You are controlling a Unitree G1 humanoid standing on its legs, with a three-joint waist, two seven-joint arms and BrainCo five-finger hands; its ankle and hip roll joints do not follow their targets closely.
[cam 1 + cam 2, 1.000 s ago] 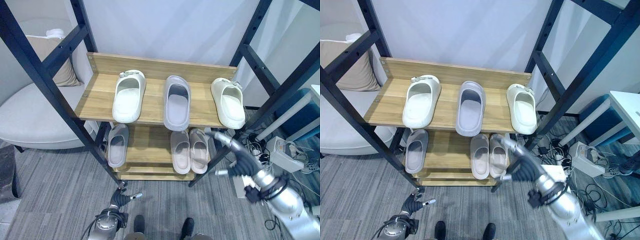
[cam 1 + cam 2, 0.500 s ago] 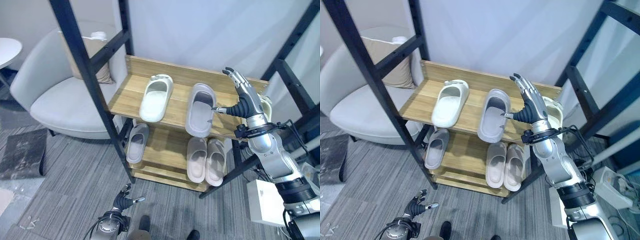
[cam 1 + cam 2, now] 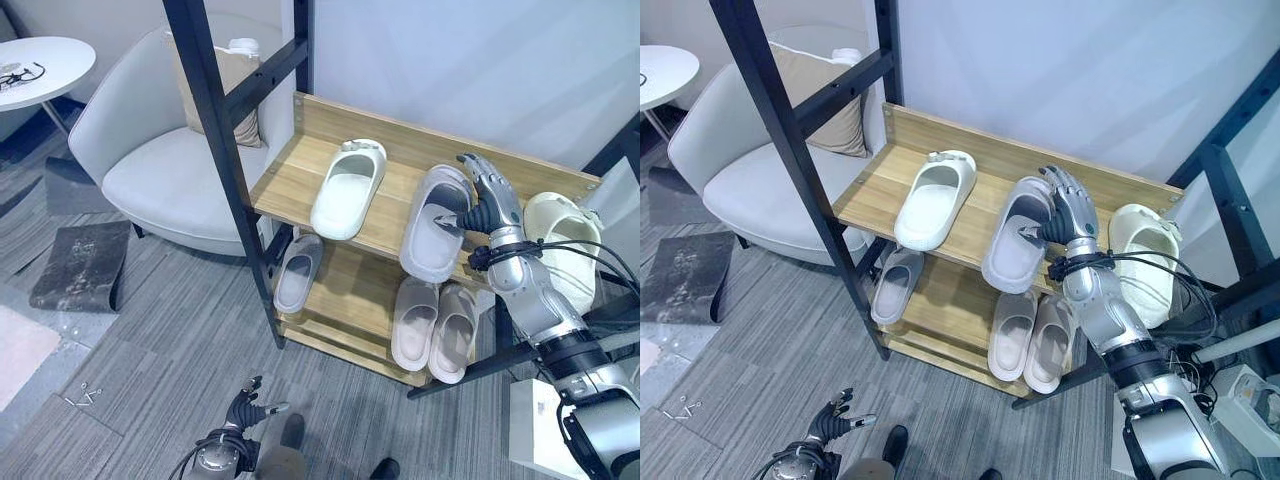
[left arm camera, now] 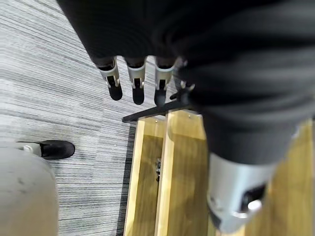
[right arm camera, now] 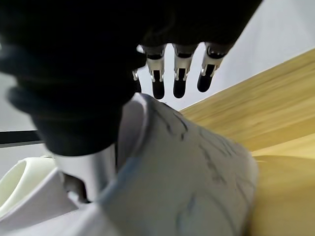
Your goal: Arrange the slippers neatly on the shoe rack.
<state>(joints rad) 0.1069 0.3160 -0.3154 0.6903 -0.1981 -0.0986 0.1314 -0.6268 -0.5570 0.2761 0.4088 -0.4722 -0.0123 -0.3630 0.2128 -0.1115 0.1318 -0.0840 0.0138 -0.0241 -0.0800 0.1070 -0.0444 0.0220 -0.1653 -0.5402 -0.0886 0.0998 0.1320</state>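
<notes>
Your right hand (image 3: 1068, 212) rests on the grey slipper (image 3: 1017, 235) on the top shelf of the shoe rack (image 3: 878, 183).
Its fingers lie straight over the slipper's toe cap with the thumb inside the opening; the slipper's heel overhangs the near edge; a white slipper (image 3: 934, 198) lies to its left and a cream slipper (image 3: 1143, 262) to its right; three more slippers (image 3: 1023, 338) sit on the lower shelf; your left hand (image 3: 245, 407) hangs low over the carpet, fingers loosely spread.
</notes>
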